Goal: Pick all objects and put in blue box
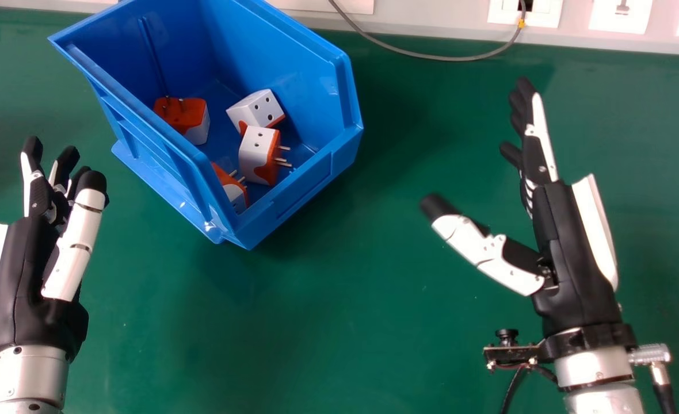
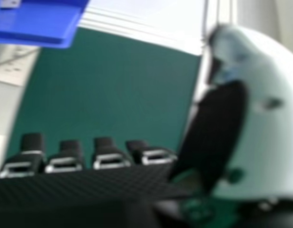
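Observation:
My left hand [image 1: 26, 270] is at the left of the head view, left of and nearer than the box, with relaxed fingers and nothing held. My right hand [image 1: 572, 247] stands open at the right, its thumb spread toward the box; in the right hand view the same hand [image 2: 108, 154] has straight fingers. The blue box [image 1: 316, 184], also blue box [image 2: 37, 33], lies tilted at an angle on the table. Inside it are several white and orange plug adapters: one [image 1: 184, 115] at the left, one [image 1: 259, 107] behind, one [image 1: 257, 150] in the middle, one [image 1: 233, 190] partly hidden by the wall.
The green table [image 1: 339, 322] extends around the box and between the hands. A grey cable [image 1: 426, 56] loops over its far edge, by a white strip with sockets [image 1: 525, 11]. A camera mount [image 1: 512, 352] sticks out beside my right wrist.

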### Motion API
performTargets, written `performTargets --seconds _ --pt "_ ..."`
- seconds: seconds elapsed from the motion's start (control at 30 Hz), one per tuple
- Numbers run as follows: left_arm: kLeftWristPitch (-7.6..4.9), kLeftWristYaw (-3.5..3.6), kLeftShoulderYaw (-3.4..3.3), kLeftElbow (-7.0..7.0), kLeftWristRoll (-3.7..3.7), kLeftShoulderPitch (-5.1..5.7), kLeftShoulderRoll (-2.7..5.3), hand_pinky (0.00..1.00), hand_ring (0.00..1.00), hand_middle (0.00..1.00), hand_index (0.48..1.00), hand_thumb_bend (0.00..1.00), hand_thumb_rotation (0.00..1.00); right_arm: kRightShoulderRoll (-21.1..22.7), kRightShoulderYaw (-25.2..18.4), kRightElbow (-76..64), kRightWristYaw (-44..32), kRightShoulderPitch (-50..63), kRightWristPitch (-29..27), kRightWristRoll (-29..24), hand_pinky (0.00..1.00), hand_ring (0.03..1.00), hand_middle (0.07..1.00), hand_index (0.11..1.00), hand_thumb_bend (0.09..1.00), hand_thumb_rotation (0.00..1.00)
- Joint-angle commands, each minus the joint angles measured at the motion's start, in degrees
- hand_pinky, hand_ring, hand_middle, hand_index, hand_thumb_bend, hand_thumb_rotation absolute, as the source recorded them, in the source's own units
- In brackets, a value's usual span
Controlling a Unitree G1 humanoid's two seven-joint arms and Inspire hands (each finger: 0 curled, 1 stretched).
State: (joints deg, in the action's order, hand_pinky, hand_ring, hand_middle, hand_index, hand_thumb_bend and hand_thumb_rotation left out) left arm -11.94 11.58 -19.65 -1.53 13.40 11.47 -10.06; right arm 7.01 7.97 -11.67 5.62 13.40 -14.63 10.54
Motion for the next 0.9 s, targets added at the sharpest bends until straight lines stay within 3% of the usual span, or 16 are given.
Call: performTargets --seconds 0.0,0.03,0.17,0.37,0.47,0.6,0.67,0.73,0.87 --pt "-2.53 0.35 -0.49 0.23 -0.79 0.58 -0.98 0.92 0.97 0.99 0.986 0.41 0.61 -0.46 -1.41 -0.84 -2.75 0.16 3.13 -4.67 0.95 1.0 1.0 1.0 0.377 0.73" --pt "-2.9 0.34 -0.6 0.47 -0.95 0.75 -1.01 0.92 0.97 0.99 0.986 0.41 0.61 -0.48 -1.81 -1.08 -4.16 0.15 4.7 -6.68 0.95 1.0 1.0 1.0 0.377 0.73" --pt "-4.17 0.62 -0.95 1.27 -0.85 1.59 -0.82 0.92 0.97 0.99 0.99 0.43 0.67 -0.38 -3.19 -2.24 -9.09 0.43 8.56 -13.55 0.98 1.0 1.0 1.0 0.425 0.91" --pt "-5.98 1.04 -1.25 2.61 -0.48 2.95 -0.54 0.92 0.98 0.99 0.996 0.39 0.68 -1.23 -4.43 -2.17 -14.43 1.27 9.74 -21.25 1.0 1.0 1.0 1.0 0.423 0.97" --pt "-5.62 0.31 -1.21 1.53 -1.14 4.18 -0.37 0.92 0.98 0.99 0.998 0.34 0.68 -1.5 -5.18 -0.65 -15.92 1.13 8.42 -22.16 1.0 1.0 1.0 1.0 0.4 0.99" --pt "-5.03 0.08 -1.68 0.07 -0.79 6.58 -0.21 0.92 0.98 0.99 0.997 0.31 0.68 -1.97 -5.21 0.48 -15.99 1.9 6.13 -20.49 1.0 1.0 1.0 1.0 0.365 1.0" --pt "-5.95 0.56 -1.86 0.16 -0.59 7.83 -0.19 0.92 0.98 0.99 0.997 0.3 0.68 -2.04 -5.31 0.4 -15.99 2.41 5.48 -19.97 1.0 1.0 1.0 1.0 0.361 1.0" --pt "-7.18 1.45 -2.07 0.6 0.06 8.8 -0.1 0.92 0.98 0.99 0.996 0.3 0.69 -1.97 -5.94 0.33 -16.35 2.49 5.09 -20.19 1.0 1.0 1.0 1.0 0.357 1.0" --pt "-9.19 2.86 -2.15 1.79 1.33 9.55 0.29 0.93 0.98 1.0 0.997 0.31 0.7 -1.48 -7.13 -0.72 -16.46 2.68 5.37 -20.16 1.0 1.0 1.0 1.0 0.351 1.0"
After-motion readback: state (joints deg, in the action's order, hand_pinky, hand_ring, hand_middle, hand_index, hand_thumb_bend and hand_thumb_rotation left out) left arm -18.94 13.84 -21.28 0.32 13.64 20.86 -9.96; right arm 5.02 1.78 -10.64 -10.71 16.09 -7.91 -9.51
